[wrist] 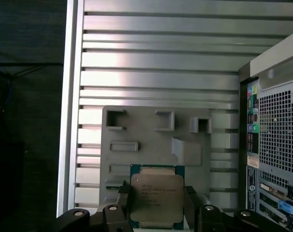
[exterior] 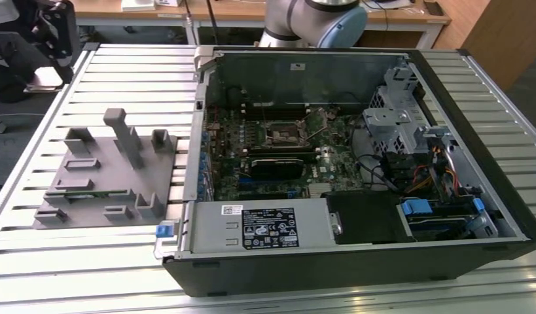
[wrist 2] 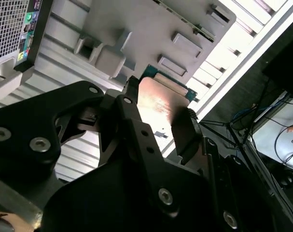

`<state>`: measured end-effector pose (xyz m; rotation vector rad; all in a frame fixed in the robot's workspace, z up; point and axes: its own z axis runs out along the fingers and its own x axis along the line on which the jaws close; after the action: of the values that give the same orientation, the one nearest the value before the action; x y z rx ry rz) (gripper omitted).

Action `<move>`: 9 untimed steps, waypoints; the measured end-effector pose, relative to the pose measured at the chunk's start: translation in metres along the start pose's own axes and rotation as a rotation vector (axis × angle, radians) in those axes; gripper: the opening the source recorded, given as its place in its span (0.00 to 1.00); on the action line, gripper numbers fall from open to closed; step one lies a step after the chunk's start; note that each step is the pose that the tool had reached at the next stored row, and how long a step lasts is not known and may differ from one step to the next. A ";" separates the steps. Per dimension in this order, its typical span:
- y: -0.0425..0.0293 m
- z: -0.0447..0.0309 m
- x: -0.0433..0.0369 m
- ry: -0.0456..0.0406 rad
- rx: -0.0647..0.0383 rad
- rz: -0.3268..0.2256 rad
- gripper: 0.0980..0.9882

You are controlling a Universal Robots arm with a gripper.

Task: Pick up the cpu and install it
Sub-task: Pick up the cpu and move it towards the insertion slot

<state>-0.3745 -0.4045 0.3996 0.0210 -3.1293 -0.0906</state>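
Two black fingers [wrist: 125, 205] of the gripper [wrist: 157, 207] pinch the small flat square cpu with a shiny silver metal top [wrist: 157, 191] by two opposite edges. Both wrist views show the same hold; in the second wrist view the cpu [wrist 2: 158, 102] sits between the finger pads [wrist 2: 185, 133], silver face toward the camera, green rim showing past the fingertips.

Room: the slatted aluminium worktop [exterior: 119, 72] has bare slats at 12 and 6 o'clock of the grey moulded fixture plate [exterior: 106, 171]. In the first wrist view the worktop edge [wrist: 71, 121] runs just beside the plate [wrist: 151, 145], with dark floor beyond it. The open black computer case [exterior: 338, 268] lies at 3 o'clock of the plate, near it, side panel off. The black square socket frame [exterior: 281, 134] sits mid-motherboard, with drive cages at its 3 o'clock.

Arm: a grey joint with a light-blue cap [exterior: 316, 16] stands at 12 o'clock behind the case. The wrist points down over the plate, with the case's rear panel [wrist: 276, 145] alongside.

The cpu hangs clear above the plate and is not in the socket.
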 end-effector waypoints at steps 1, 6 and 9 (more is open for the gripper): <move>0.0001 0.0001 -0.0045 -0.0001 -0.001 0.000 0.48; 0.0005 0.0004 -0.0270 -0.0001 -0.003 0.000 0.48; 0.0005 0.0006 -0.0409 -0.0001 -0.004 0.000 0.48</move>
<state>-0.3336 -0.4035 0.3986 0.0212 -3.1292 -0.0973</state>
